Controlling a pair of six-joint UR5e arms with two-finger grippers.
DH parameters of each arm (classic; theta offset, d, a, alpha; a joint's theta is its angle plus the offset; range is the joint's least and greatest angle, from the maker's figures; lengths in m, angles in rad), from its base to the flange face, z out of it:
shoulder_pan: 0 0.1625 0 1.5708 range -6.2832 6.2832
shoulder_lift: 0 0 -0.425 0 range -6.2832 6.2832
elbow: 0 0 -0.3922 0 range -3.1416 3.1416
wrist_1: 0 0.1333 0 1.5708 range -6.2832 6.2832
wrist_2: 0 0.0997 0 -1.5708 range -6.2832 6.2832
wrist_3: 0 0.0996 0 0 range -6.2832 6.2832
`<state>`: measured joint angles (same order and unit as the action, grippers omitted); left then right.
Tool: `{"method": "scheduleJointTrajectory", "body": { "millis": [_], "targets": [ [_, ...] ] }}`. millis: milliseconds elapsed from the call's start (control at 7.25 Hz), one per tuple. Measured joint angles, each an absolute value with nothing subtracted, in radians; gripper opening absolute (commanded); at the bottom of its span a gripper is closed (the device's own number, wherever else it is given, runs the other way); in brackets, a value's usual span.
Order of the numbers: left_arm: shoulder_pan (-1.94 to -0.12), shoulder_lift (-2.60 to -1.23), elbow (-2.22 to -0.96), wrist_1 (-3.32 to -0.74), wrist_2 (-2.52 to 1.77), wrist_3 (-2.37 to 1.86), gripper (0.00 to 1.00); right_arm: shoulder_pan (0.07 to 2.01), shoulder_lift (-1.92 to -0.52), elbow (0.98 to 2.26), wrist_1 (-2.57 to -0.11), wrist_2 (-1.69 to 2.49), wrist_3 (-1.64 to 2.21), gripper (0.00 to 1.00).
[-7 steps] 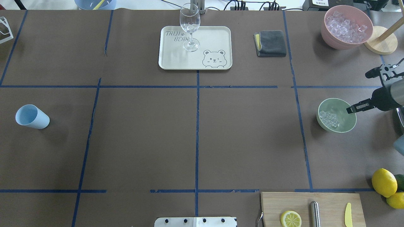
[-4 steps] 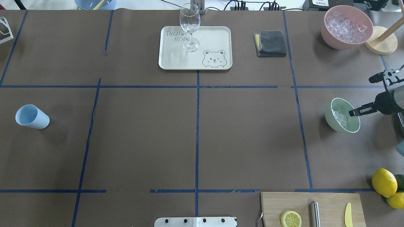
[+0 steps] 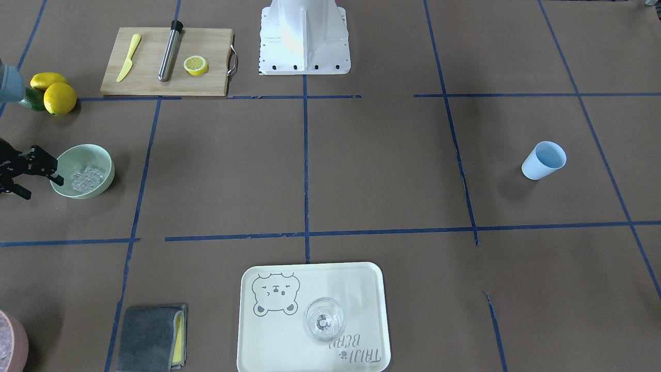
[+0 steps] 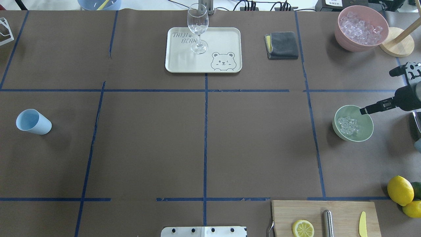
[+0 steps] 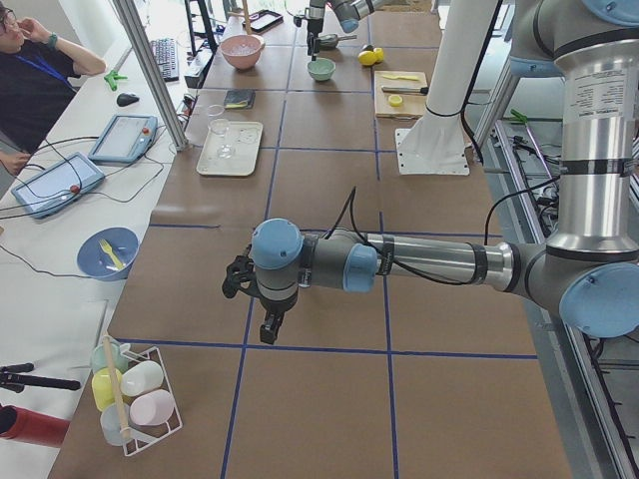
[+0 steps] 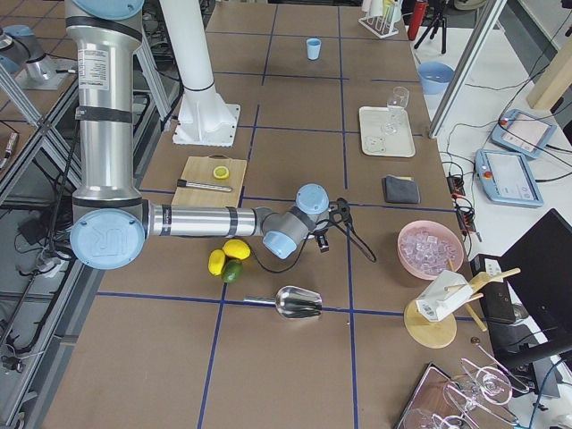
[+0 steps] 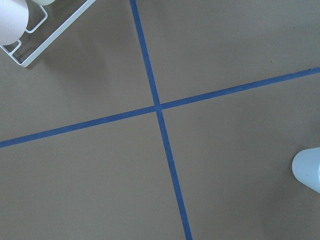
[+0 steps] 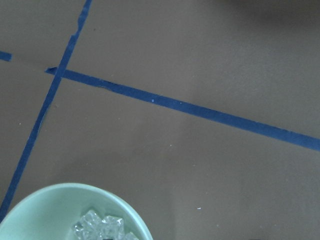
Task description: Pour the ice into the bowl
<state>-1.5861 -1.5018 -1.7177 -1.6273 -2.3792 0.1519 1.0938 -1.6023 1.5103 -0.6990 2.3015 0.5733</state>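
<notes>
The pale mint-green bowl (image 4: 364,125) stands upright on the table at the right, with a handful of clear ice cubes (image 4: 348,125) inside. It also shows in the front view (image 3: 100,161) and in the right wrist view (image 8: 40,212), where the ice (image 8: 100,227) is seen too. My right gripper (image 4: 376,92) is open, and one finger's tip is at the bowl's rim. The light blue cup (image 4: 33,121) stands far left and looks empty. My left gripper (image 5: 255,299) shows only in the exterior left view, hovering near the cup's side; I cannot tell its state.
A pink container (image 4: 342,36) of ice and a wooden stand (image 4: 398,42) are at the back right. A grey cloth (image 4: 282,45) and a tray (image 4: 184,61) with a wine glass (image 4: 198,28) are at the back. Lemons (image 4: 400,190) and a cutting board (image 4: 342,210) are front right.
The bowl was tipped up on the right gripper's finger 0.6 s ago; now it sits flat again, slightly shifted. The right gripper has drawn back toward the right.
</notes>
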Motion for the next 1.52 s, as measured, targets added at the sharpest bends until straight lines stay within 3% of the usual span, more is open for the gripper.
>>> {"method": "scheduleJointTrajectory", "body": {
  "millis": [828, 1241, 1517],
  "targets": [
    [-1.586, -1.5, -1.716, -1.62, -2.382, 0.153, 1.0, 1.436, -1.582, 1.519, -1.125, 2.292, 0.185, 1.0],
    [-1.586, -1.478, -1.716, -1.62, -2.383, 0.153, 1.0, 1.535, -1.591, 1.656, -1.514, 2.293, 0.089, 1.0],
    [-1.586, -1.467, -1.716, -1.624, -2.384, 0.154, 1.0, 1.55, -1.611, 1.715, -1.624, 2.293, 0.084, 1.0]
  ]
}}
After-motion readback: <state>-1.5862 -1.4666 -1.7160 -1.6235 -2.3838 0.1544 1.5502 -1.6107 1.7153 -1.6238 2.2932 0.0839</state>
